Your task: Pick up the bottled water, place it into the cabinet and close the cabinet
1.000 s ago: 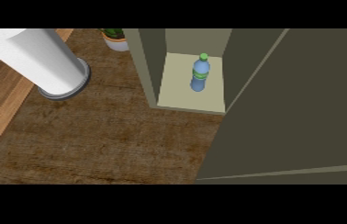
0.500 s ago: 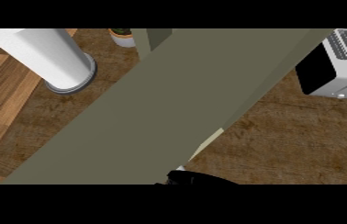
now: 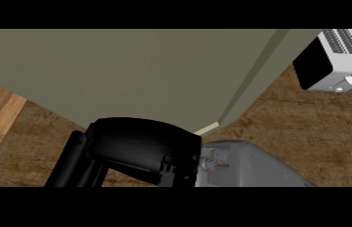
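The olive-grey cabinet door (image 3: pixel 138 68) fills most of the head view and stands almost shut. Only a thin pale sliver of the cabinet's inside (image 3: pixel 207 127) shows at its lower edge. The bottled water is hidden behind the door. My right hand (image 3: pixel 141 151) lies at the door's lower edge, its back towards me and its straight fingers (image 3: pixel 69 165) stretching to the lower left. Its grey forearm (image 3: pixel 254 168) comes in from the lower right. The hand holds nothing that I can see. My left hand is out of sight.
A white appliance with a black face (image 3: pixel 323 61) sits on the dark wooden counter (image 3: pixel 302 123) at the upper right, close to the cabinet's corner. A lighter wood strip (image 3: pixel 8 110) runs along the left edge.
The door has swung further shut and now covers the bottle and the cabinet's inside. My right hand has risen into view against the door. The white cylinder and the plant have left the view.
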Motion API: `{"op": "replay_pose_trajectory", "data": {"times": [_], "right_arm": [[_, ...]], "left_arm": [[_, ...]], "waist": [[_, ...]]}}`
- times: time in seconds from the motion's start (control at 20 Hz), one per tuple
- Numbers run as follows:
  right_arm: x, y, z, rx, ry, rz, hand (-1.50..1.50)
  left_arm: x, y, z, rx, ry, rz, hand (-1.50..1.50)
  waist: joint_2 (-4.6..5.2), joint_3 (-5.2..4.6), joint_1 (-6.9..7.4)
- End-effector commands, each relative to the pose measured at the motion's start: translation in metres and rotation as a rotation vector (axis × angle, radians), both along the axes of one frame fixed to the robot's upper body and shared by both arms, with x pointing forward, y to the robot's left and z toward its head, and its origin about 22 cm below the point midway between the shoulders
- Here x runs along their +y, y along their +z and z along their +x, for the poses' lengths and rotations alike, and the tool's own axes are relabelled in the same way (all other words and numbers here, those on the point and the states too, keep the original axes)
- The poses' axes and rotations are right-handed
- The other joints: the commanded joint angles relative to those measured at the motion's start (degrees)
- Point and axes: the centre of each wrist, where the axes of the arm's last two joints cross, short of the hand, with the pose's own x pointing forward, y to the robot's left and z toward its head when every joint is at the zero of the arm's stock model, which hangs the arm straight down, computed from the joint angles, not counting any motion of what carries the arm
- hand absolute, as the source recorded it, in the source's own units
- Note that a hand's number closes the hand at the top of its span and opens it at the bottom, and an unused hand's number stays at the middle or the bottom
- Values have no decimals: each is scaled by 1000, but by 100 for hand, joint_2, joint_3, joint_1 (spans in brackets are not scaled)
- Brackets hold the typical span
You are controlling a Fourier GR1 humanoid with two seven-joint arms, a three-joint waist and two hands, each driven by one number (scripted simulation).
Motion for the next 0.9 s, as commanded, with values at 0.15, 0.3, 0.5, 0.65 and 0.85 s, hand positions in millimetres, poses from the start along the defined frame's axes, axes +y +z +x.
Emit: {"op": "replay_pose_trajectory", "data": {"times": [0.15,0.3,0.5,0.65,0.85], "right_arm": [[5,-12,50,174,-38,-15,150],[-23,-14,73,186,-63,-4,150],[-27,-43,95,217,-123,-10,150],[-33,-41,110,209,-158,11,150],[-56,-44,132,186,-268,47,150]], "left_arm": [[19,2,-31,-24,23,-27,-150],[17,7,-34,-17,40,-9,-150],[12,4,-52,-5,43,-18,-150],[17,-5,-43,-16,74,-13,-150],[17,-1,-47,1,43,-24,-150]], "waist": [[15,15,-245],[17,22,-343],[14,21,-331],[20,16,-411],[21,17,-383]]}}
